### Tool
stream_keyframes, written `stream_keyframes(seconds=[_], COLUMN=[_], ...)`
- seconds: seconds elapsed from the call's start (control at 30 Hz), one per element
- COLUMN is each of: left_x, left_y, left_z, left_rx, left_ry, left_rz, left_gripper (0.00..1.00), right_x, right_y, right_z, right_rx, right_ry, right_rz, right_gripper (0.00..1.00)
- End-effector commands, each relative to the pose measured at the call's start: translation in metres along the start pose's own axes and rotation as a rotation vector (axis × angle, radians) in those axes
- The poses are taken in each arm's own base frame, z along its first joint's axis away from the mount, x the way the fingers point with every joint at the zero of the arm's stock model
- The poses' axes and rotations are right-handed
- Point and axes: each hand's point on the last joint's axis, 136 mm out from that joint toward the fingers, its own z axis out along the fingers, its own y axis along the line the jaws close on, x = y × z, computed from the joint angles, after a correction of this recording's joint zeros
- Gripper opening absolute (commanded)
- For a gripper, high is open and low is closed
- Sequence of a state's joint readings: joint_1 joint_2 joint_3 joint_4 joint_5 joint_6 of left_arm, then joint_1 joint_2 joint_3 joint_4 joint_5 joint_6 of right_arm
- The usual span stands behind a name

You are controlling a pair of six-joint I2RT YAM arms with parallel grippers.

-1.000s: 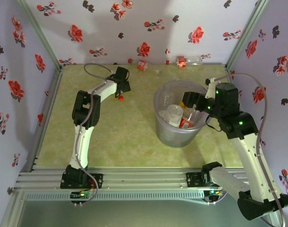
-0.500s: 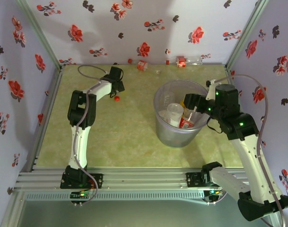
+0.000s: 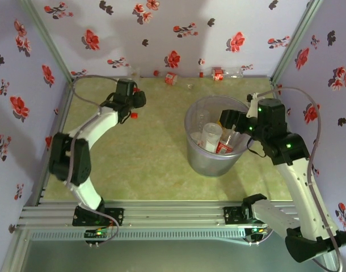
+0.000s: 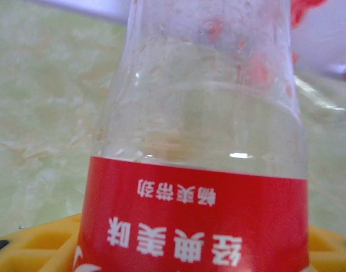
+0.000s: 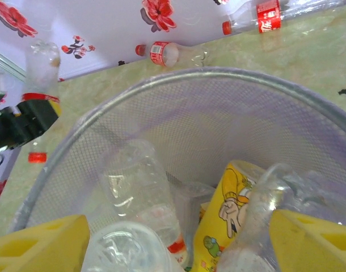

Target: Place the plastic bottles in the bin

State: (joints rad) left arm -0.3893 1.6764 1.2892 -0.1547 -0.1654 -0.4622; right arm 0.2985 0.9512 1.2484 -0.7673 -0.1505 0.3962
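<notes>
A: Nearest first: right gripper (image 3: 226,121)?
B: Fingers spread, gripping nothing, poised over bin (image 3: 202,160); yellow cup (image 5: 227,221) lies inside.
A: And left gripper (image 3: 134,101)?
B: Clamped on red-labelled bottle (image 4: 195,170), left of bin. Farther, spare bottles (image 3: 171,78) along the wall.

The left arm (image 3: 92,129) reaches from its base toward the far left, with the elbow swung out to the left and the wrist angled back to the right. The left gripper (image 3: 135,103) is clamped on a clear, red-labelled plastic bottle (image 4: 195,141), one yellow pad (image 4: 31,246) at each side of the label. The right arm (image 3: 295,170) rises along the right side, its wrist turned left and tipped downward. The right gripper (image 3: 225,120) has its jaws wide apart, and its yellow foam fingertips (image 5: 42,243) grip nothing.
</notes>
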Motion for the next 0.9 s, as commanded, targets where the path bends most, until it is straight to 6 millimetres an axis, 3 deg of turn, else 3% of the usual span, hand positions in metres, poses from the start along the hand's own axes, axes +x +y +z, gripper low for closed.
stream_keyframes(seconds=[0.0,0.17,0.33,0.43,0.63,0.77,0.87], left_x=[-0.005,0.011,0.013,0.014,0.029,0.034,0.036], left_y=[-0.03,-0.056,-0.073,-0.08,-0.089,-0.099,-0.104], left_z=[-0.041,-0.098,-0.157,-0.182,-0.185,-0.185,-0.185], left_rx=[0.13,0.317,0.468,0.543,0.628,0.679,0.705], left_ry=[-0.072,-0.12,-0.222,-0.275,-0.263,-0.252,-0.259], left_rz=[0.074,0.123,0.165,0.179,0.207,0.222,0.229], left_gripper=[0.0,0.0,0.0,0.0,0.0,0.0,0.0], right_x=[-0.028,-0.048,-0.056,-0.062,-0.06,-0.057,-0.055], right_y=[0.03,0.073,0.134,0.166,0.221,0.243,0.248], right_z=[0.001,0.014,0.033,0.044,0.074,0.093,0.11], right_rx=[-0.108,-0.222,-0.352,-0.421,-0.564,-0.627,-0.635], right_ry=[-0.061,-0.086,-0.08,-0.086,-0.048,-0.018,0.0], right_rz=[0.006,-0.022,-0.08,-0.099,-0.094,-0.074,-0.045], right_gripper=[0.83,0.83,0.84,0.85,0.9,0.93,0.94])
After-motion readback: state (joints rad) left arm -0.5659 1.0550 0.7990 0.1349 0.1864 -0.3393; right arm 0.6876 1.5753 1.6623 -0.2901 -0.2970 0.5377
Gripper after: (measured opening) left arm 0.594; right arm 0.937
